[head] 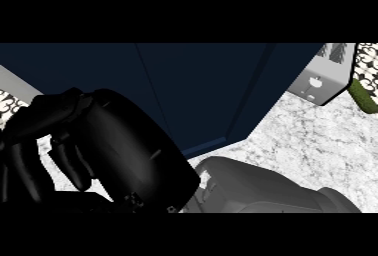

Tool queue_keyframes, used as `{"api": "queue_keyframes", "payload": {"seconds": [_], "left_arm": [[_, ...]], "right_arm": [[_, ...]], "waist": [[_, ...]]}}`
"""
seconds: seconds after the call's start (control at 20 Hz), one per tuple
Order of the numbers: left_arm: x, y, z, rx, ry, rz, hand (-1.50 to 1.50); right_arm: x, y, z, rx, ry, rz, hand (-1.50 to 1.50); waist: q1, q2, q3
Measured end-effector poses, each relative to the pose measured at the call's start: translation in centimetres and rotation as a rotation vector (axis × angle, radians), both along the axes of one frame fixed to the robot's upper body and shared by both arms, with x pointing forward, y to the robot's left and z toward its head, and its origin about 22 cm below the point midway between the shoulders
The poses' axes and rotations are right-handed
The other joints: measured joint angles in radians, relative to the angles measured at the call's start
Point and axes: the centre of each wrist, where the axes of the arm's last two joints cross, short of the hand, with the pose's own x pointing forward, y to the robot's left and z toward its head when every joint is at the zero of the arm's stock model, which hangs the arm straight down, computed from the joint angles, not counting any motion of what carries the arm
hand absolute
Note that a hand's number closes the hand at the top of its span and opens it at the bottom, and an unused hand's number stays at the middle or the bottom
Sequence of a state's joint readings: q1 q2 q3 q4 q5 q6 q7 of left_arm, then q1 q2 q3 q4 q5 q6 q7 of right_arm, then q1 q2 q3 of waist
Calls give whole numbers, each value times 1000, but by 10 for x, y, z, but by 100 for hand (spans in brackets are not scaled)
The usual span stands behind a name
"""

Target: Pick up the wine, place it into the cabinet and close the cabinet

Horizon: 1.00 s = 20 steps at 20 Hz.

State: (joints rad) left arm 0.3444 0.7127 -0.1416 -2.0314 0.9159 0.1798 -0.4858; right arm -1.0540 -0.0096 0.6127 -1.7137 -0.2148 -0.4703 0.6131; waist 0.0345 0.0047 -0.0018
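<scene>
Looming closest, the black right hand [111,150] fills the view's lower left, its back raised toward the camera and its fingers [70,160] curled downward, slightly apart, with nothing visible between them. Just beside it a grey forearm [258,190] lies across the marbled counter [310,145]. Behind stands the dark blue cabinet [192,85]. No wine bottle is visible. No writing is readable.

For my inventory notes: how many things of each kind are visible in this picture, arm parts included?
Black hand: 1
Grey forearm: 1
Dark blue cabinet: 1
Grey box: 1
Green object, partly cut off at the right edge: 1
Total: 5
</scene>
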Motion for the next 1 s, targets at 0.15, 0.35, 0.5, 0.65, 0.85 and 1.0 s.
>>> {"api": "queue_keyframes", "payload": {"seconds": [0.15, 0.35, 0.5, 0.65, 0.85, 1.0], "left_arm": [[1, 0, 4, -7, -2, 7, -150], [3, -4, 7, 1, -6, 8, -150], [0, -5, 4, 2, -8, 11, -150], [2, -2, 5, 7, -9, 21, -150], [4, 0, 12, 15, -10, 20, -150], [5, 0, 10, 18, -7, 18, -150]], "right_arm": [[21, 10, 6, -33, -54, -52, 150], [54, 15, 11, -51, -63, -107, 150], [75, 14, 9, -55, -61, -125, 150], [93, 12, 9, -61, -52, -116, 150], [108, 7, 3, -66, -68, -97, 150], [118, 4, -1, -64, -84, -83, 150]], "waist": [[-5, -2, 0], [-8, -2, 0], [-8, -6, -1], [-7, -9, -3], [-6, -20, -6], [-3, -27, -7]]}}
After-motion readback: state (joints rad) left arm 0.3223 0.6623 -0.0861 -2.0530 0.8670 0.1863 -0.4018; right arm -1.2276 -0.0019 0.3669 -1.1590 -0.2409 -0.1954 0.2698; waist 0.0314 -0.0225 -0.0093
